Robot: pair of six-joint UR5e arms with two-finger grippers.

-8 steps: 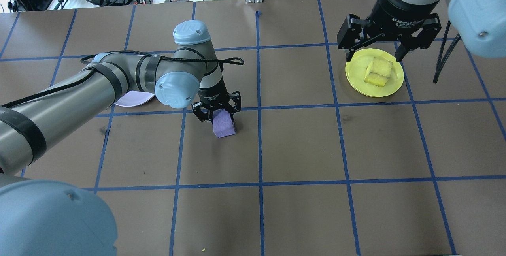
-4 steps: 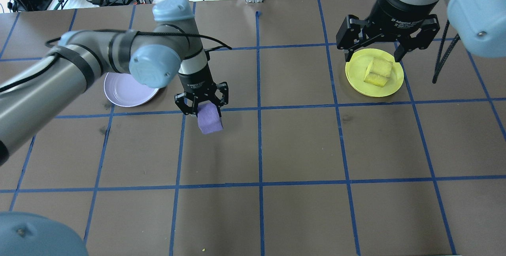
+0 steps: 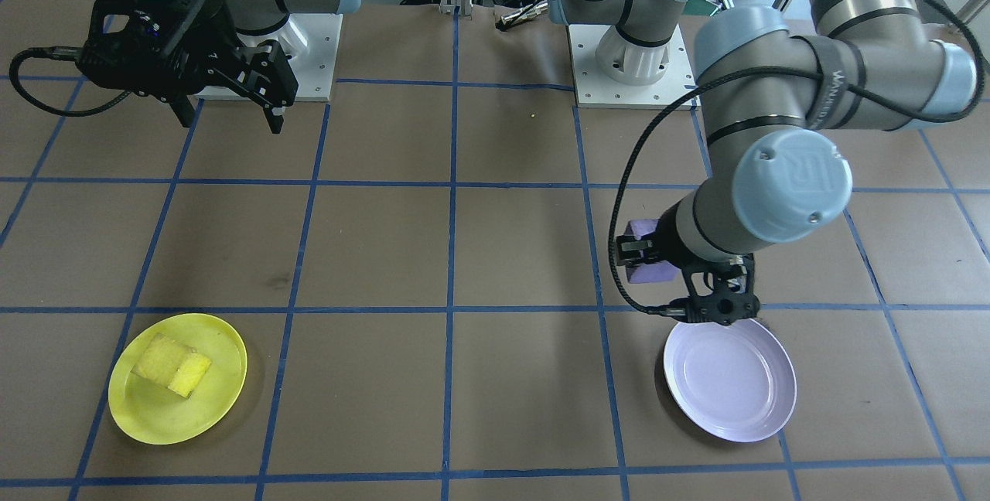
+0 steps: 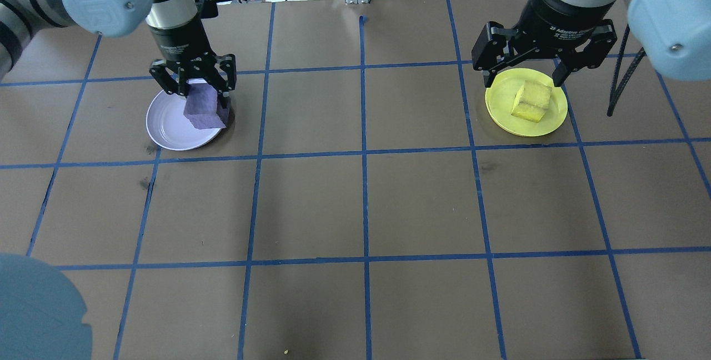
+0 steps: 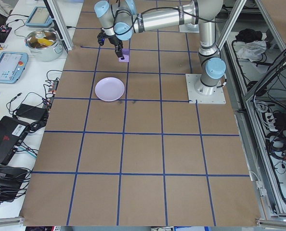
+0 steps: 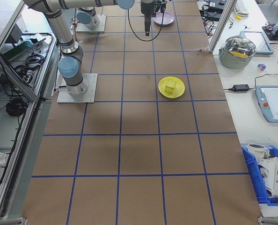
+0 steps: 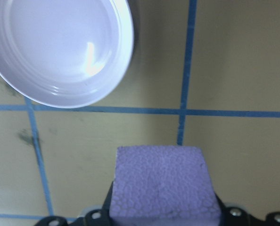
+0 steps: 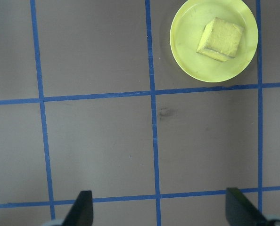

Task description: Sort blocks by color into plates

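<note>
My left gripper (image 4: 203, 92) is shut on the lavender-purple block (image 4: 203, 107) and holds it in the air. In the left wrist view the block (image 7: 161, 181) fills the bottom, and the empty lavender plate (image 7: 60, 47) lies ahead and to the left. In the front-facing view the block (image 3: 643, 255) hangs just robot-side of that plate (image 3: 731, 380), half hidden by the arm. The rough yellow block (image 4: 532, 101) rests in the yellow plate (image 4: 502, 109). My right gripper (image 4: 523, 79) hovers open, high up and robot-side of it, holding nothing; its fingers (image 8: 81, 209) frame the bottom of the right wrist view.
Blue tape lines divide the brown table into squares. Off the far table edge sit a lidded steel pot (image 6: 242, 49), a tablet (image 6: 272, 103), cables and a blue bin (image 6: 270, 176). The two arm bases (image 3: 630, 60) stand at the robot side.
The left arm has carried the purple block up off the table and away to the left, from the middle square to beside the lavender plate. The right gripper has stayed put.
</note>
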